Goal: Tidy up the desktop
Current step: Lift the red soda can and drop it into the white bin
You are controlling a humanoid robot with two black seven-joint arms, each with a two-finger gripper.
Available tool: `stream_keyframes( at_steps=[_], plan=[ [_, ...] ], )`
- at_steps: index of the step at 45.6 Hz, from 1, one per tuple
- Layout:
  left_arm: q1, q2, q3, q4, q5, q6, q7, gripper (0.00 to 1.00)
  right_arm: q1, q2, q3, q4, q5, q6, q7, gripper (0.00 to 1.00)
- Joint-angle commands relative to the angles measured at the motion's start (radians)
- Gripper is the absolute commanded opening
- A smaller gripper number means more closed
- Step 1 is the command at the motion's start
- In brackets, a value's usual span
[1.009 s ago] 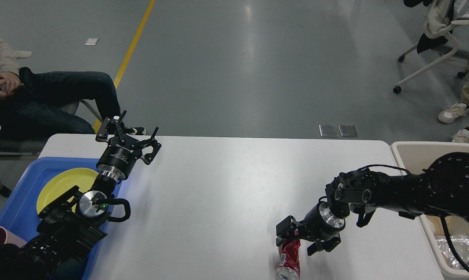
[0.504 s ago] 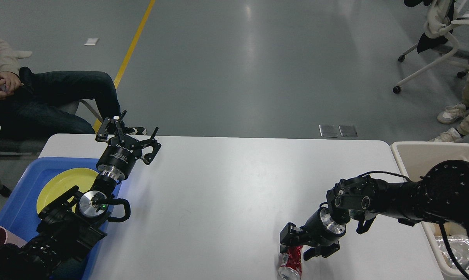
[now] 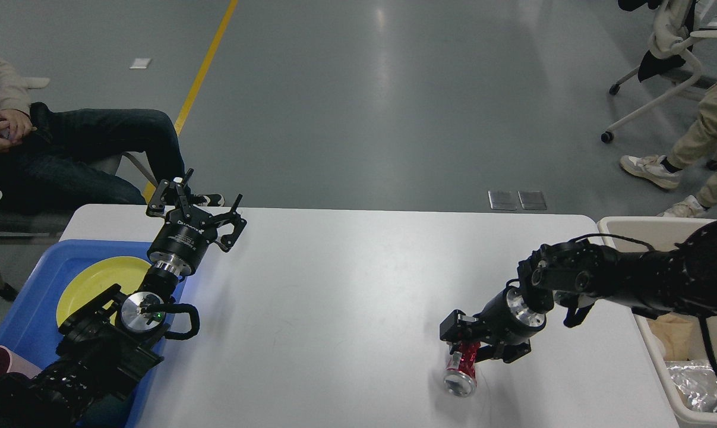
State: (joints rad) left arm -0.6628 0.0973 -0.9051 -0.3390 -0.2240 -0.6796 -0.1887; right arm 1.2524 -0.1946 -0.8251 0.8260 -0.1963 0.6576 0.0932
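While the left claw point(image 3: 195, 205) gapes, the right claw point(image 3: 474, 345) grips a red can point(image 3: 462, 368) above the desktop point(image 3: 346, 285).

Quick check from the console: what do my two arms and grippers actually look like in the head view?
Both arms are black and thick-jointed with silver metal wrist rings. The left gripper has skeletal black fingers, white lettering on its round body and a looped black cable below. The right gripper is blockier, with thin cable over the forearm.

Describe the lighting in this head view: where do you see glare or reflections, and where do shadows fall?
Head view: a bright vertical glare streak on the grey floor; a soft sheen on the desktop; a faint shadow beneath the red can held by the right hand; the can's silver end glints.
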Motion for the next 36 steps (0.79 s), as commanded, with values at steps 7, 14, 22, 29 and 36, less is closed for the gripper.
stream_keyframes(
  at_steps=[7,14,22,29,36],
  plan=[
    [0.000,-0.001,0.000,0.000,0.000,0.000,0.000,0.96,0.300,-0.265,-0.002,0.123,-0.002,0.123,0.000,0.00],
    [0.000,0.002,0.000,0.000,0.000,0.000,0.000,0.96,0.534,-0.403,-0.008,0.124,-0.006,0.197,-0.001,0.00],
    [0.000,-0.001,0.000,0.000,0.000,0.000,0.000,0.96,0.682,-0.483,-0.019,0.111,-0.020,0.197,-0.001,0.00],
    [0.000,-0.001,0.000,0.000,0.000,0.000,0.000,0.96,0.604,-0.491,-0.057,0.007,-0.020,0.131,-0.001,0.00],
    [0.000,-0.001,0.000,0.000,0.000,0.000,0.000,0.96,0.346,-0.491,-0.045,-0.129,-0.014,-0.090,-0.001,0.00]
  ],
)
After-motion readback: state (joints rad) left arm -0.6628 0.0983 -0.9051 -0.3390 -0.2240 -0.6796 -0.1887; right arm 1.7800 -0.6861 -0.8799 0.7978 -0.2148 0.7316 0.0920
